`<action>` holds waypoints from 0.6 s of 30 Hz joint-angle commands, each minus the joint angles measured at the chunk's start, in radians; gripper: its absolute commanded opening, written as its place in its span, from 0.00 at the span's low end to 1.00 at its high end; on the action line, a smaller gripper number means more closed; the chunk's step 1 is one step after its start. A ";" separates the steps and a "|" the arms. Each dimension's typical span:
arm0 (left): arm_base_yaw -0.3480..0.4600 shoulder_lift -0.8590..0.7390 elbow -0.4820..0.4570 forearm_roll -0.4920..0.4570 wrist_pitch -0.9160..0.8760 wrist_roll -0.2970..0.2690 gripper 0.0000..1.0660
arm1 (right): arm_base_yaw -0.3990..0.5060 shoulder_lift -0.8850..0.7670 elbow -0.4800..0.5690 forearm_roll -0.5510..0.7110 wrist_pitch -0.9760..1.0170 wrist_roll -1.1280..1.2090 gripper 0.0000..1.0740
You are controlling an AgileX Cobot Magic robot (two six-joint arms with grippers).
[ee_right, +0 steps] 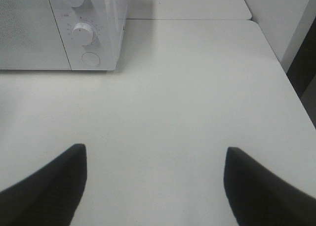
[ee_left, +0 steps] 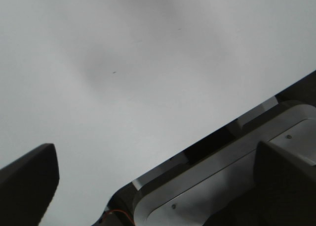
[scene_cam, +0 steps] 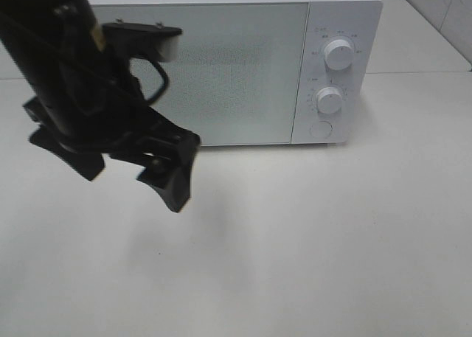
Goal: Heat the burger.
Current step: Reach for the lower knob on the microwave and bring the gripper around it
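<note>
Microwave [scene_cam: 243, 64] blocks the rear; table [scene_cam: 332, 241] before it lies open

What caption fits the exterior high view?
Left gripper hangs open before the closed white microwave on a white table.

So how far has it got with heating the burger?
Hard to say: no burger is in view. The white boxy microwave oven has its door shut. The left end effector and right end effector hang open and empty. Whether loading or dial-turning remains, I cannot tell.
</note>
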 commanded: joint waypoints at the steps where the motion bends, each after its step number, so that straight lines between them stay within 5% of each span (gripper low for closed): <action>1: 0.078 -0.104 -0.006 0.063 0.106 -0.031 0.94 | -0.003 -0.030 0.001 0.003 -0.017 -0.010 0.71; 11: 0.330 -0.391 0.008 0.110 0.188 -0.034 0.94 | -0.003 -0.030 0.001 0.003 -0.017 -0.010 0.71; 18: 0.471 -0.736 0.256 0.128 0.176 -0.035 0.94 | -0.003 -0.030 0.001 0.003 -0.017 -0.010 0.71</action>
